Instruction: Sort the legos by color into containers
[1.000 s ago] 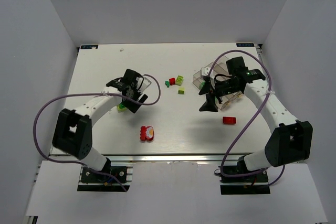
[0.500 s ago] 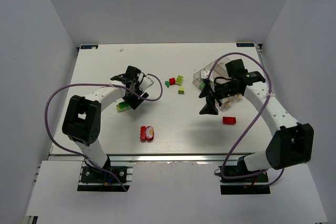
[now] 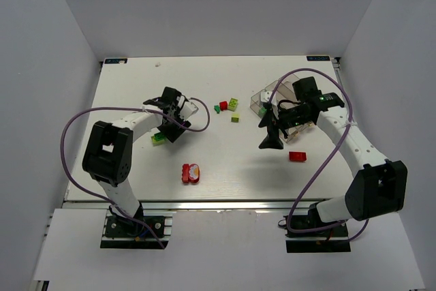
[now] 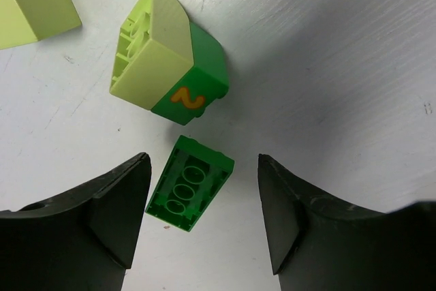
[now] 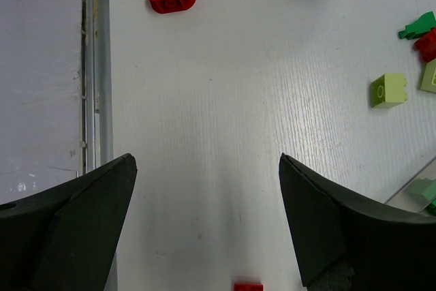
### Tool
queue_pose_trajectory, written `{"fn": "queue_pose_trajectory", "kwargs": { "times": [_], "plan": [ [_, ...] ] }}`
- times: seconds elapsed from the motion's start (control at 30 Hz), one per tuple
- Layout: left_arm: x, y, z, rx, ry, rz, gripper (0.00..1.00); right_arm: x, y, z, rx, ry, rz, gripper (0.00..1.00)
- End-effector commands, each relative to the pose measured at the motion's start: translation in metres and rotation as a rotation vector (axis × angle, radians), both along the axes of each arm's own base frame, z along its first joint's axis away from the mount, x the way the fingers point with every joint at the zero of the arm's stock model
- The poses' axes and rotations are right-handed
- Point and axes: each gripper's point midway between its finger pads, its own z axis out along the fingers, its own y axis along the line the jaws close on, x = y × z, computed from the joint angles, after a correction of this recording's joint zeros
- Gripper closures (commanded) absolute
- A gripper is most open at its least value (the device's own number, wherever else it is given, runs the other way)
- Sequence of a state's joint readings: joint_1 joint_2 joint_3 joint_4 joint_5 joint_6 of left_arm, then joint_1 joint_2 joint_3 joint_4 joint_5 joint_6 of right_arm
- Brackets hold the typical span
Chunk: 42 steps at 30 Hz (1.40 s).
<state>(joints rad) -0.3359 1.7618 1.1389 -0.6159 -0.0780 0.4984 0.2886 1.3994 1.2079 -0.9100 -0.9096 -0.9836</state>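
Note:
In the left wrist view my left gripper (image 4: 202, 168) is open low over the table. A dark green brick (image 4: 191, 183) lies upside down between its fingers, nearer the left finger, untouched. Just beyond lies a pale yellow-green and green block marked "2" (image 4: 170, 66), and another pale yellow-green brick (image 4: 34, 11) lies at the top left. My right gripper (image 5: 206, 161) is open and empty above bare table, with a red brick (image 5: 247, 285) just below it. The clear tray (image 3: 279, 97) sits behind the right gripper (image 3: 270, 141) and holds a green brick (image 5: 424, 192).
A red flower brick (image 3: 191, 173) lies near the front edge, with the rail (image 5: 99, 66) beside it. A small group of green (image 3: 217, 108), red (image 3: 223, 105) and yellow-green (image 3: 234, 103) bricks lies mid-table, with one more yellow-green cube (image 3: 235, 118) beside it.
The left arm's elbow has swung inward and its gripper has shifted slightly back over the green bricks. The right gripper has barely moved.

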Motion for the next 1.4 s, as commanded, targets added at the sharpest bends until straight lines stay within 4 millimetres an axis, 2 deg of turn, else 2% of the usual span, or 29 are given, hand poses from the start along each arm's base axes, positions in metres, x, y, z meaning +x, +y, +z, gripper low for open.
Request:
{"fn": "queue_pose_trajectory", "kwargs": {
  "times": [0.0,0.23,0.47,0.6,0.73,0.87,0.9,1.03,1.07,1.1,1.23,1.27,1.33,1.37],
  "plan": [
    [0.005,0.002,0.000,-0.018,-0.017,0.002,0.27,0.002,0.003,0.012,0.020,-0.042,0.006,0.11],
    [0.003,0.002,-0.003,-0.025,-0.008,0.008,0.35,0.004,0.003,0.013,0.023,-0.049,0.007,0.11],
    [0.004,0.006,-0.006,-0.023,-0.008,0.023,0.60,0.002,0.004,0.014,0.028,-0.049,0.010,0.11],
    [0.005,0.005,-0.005,-0.027,-0.004,0.036,0.81,0.002,0.004,0.014,0.027,-0.048,0.010,0.10],
    [0.009,0.003,0.010,-0.052,-0.032,0.082,0.90,0.001,0.004,0.016,0.036,-0.049,0.012,0.11],
    [0.019,-0.007,0.040,-0.141,-0.115,0.169,0.96,0.002,0.005,0.020,0.047,-0.051,0.003,0.11],
    [0.021,-0.011,0.056,-0.193,-0.155,0.214,0.97,0.001,0.006,0.021,0.050,-0.044,-0.003,0.11],
    [0.027,-0.027,0.097,-0.353,-0.247,0.305,1.00,0.003,0.010,0.025,0.065,-0.026,-0.014,0.14],
    [0.025,-0.039,0.114,-0.447,-0.257,0.314,1.00,0.005,0.011,0.027,0.067,-0.032,-0.017,0.15],
    [0.025,-0.045,0.115,-0.482,-0.251,0.321,1.00,0.006,0.013,0.027,0.067,-0.030,-0.017,0.16],
    [0.018,-0.072,0.166,-0.729,-0.301,0.341,1.00,0.004,0.029,0.029,0.066,0.000,-0.023,0.25],
    [0.019,-0.080,0.181,-0.813,-0.316,0.353,1.00,0.005,0.035,0.034,0.084,0.031,-0.044,0.28],
    [0.014,-0.088,0.194,-0.900,-0.324,0.359,1.00,0.004,0.046,0.041,0.123,0.092,-0.060,0.36],
    [0.012,-0.097,0.215,-0.996,-0.340,0.357,1.00,0.009,0.053,0.050,0.153,0.152,-0.108,0.38]
  ]
}}
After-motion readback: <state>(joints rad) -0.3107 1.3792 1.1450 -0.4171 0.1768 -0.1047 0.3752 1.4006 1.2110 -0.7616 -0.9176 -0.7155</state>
